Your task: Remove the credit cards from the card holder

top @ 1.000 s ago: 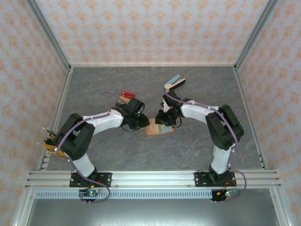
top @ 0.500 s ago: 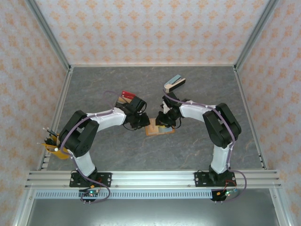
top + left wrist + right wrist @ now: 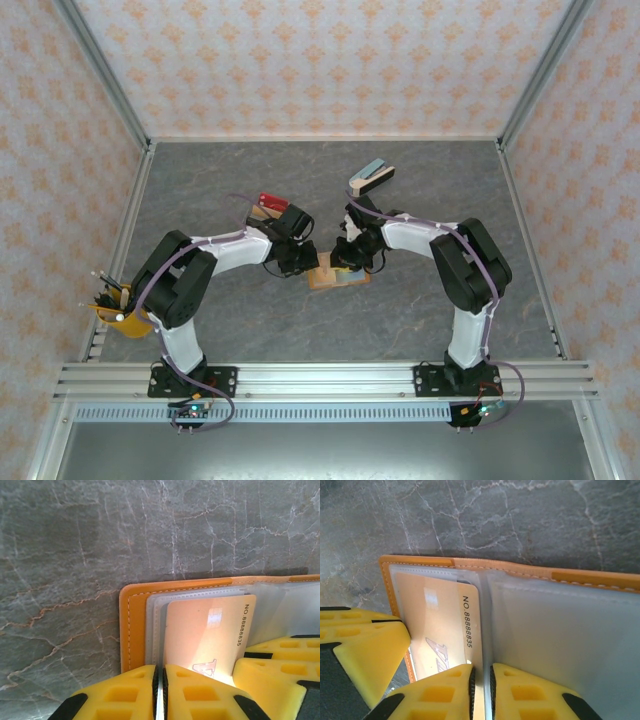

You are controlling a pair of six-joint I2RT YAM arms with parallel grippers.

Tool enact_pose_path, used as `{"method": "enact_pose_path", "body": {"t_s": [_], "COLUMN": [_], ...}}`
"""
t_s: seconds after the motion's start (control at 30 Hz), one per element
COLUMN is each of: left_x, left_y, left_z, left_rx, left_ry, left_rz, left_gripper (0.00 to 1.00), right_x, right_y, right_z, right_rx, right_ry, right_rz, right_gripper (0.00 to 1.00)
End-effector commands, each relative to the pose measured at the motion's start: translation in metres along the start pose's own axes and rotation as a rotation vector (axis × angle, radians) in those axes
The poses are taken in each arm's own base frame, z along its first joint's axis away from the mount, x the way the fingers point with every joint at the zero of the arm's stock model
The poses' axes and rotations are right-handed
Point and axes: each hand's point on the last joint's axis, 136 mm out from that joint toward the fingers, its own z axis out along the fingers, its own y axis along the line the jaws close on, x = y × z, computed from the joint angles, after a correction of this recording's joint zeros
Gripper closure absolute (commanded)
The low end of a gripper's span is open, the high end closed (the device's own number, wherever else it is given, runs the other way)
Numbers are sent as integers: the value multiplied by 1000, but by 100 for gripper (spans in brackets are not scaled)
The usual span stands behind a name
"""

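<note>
Closer than a second ago, my left claw (image 3: 160, 672) pinches the orange leather card holder (image 3: 134, 630) – lying open mid-table, a glossy tan card (image 3: 210, 630) in its clear sleeves – my right claw (image 3: 481, 672) closing on a sleeve edge, veined grey table (image 3: 100, 540) beneath

Grey marble table (image 3: 420, 310) — card holder (image 3: 335, 279), stapler-like wedge (image 3: 372, 176), small pile (image 3: 266, 205).

Pale walls (image 3: 320, 60) with an orange pattern close in at nine, twelve and three o'clock. The table (image 3: 250, 330) is grey marbled, a metal rail (image 3: 330, 378) runs at six, and the light is even.
</note>
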Motion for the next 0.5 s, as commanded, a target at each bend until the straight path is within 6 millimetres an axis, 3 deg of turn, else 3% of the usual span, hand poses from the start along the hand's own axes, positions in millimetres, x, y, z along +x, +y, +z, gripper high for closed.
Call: {"method": "enact_pose_path", "body": {"t_s": [0.0, 0.47], "left_x": [6, 8], "left_y": [13, 14], "left_z": [6, 10], "left_rx": [-63, -64], "left_ry": [21, 34], "left_rz": [13, 12], "left_gripper": [86, 86], "right_x": [-6, -5], "right_y": [9, 17], "right_z": [-4, -5], "right_rx": [-39, -82], "right_ry": [-13, -11], "right_rz": [-29, -38], "right_gripper": [82, 87]}}
